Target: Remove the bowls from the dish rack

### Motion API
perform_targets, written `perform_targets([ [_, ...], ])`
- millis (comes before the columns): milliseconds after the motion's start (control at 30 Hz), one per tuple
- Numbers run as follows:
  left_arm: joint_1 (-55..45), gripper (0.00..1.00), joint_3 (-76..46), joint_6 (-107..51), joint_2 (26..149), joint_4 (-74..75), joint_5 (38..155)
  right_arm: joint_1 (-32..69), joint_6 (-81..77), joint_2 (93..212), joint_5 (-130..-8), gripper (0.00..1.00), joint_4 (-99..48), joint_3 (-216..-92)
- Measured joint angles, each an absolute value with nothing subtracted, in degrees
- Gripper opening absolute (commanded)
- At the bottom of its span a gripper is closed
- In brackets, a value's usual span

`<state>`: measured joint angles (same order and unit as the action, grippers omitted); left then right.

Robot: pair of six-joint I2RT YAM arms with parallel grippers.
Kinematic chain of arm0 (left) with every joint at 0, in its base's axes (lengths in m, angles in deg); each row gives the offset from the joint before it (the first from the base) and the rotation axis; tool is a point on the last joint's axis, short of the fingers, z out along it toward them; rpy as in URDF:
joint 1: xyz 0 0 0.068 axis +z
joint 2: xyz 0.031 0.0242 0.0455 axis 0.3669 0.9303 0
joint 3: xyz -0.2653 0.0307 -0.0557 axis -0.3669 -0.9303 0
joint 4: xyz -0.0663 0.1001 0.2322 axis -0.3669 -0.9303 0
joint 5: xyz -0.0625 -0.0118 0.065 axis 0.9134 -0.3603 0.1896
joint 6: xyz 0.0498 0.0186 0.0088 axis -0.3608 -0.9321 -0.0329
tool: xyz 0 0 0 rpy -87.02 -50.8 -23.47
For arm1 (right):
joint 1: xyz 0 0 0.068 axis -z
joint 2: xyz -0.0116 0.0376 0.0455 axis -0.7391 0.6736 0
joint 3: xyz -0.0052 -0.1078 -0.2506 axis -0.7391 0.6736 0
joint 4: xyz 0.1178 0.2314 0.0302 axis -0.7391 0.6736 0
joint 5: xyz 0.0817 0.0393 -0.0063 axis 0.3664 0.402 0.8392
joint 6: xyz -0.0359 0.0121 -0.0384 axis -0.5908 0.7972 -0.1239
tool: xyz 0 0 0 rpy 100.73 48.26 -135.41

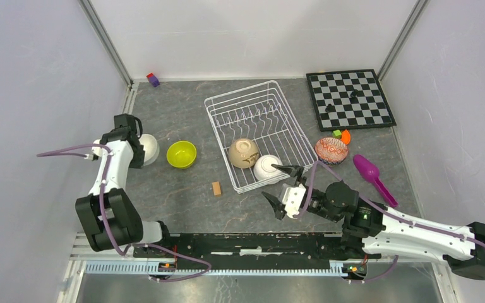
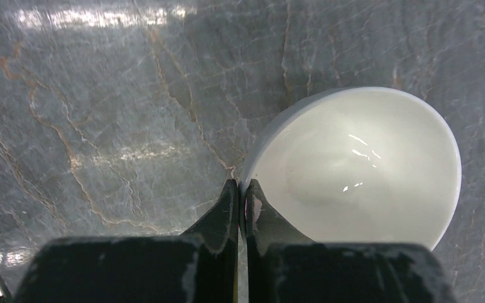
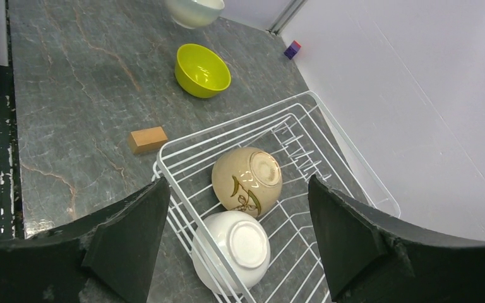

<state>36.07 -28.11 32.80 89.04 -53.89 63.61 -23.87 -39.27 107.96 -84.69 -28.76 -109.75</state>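
Observation:
The white wire dish rack (image 1: 276, 101) stands mid-table. In its near end lie a tan bowl (image 1: 244, 153) (image 3: 247, 181) and a white bowl (image 1: 268, 167) (image 3: 235, 246), both bottom-up. My right gripper (image 1: 282, 183) (image 3: 237, 183) hovers open just in front of that end, its fingers apart, short of the two bowls and touching neither. My left gripper (image 1: 140, 146) (image 2: 242, 186) is shut on the rim of another white bowl (image 1: 150, 149) (image 2: 353, 167) at the table's left. A lime-yellow bowl (image 1: 181, 154) (image 3: 202, 69) and a red-speckled bowl (image 1: 331, 150) sit on the table.
A chessboard (image 1: 350, 98) lies at the back right. A purple spoon (image 1: 371, 173) and small green and orange pieces (image 1: 341, 134) lie near the speckled bowl. A wooden block (image 1: 216, 188) (image 3: 147, 139) sits left of the rack, and a purple block (image 1: 153, 79) at the back.

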Motion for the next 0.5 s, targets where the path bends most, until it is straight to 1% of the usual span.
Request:
perform_targets([
  [267,36.1,0.02,-32.4,38.6,90.9,-53.0,66.5,-23.9,-39.5,108.0,-81.9,0.86,-28.6,-109.5],
  [500,36.1,0.03,-32.9,40.8,91.9,-52.6,66.6,-23.9,-39.5,107.3,-80.8,0.86,-28.6,-109.2],
])
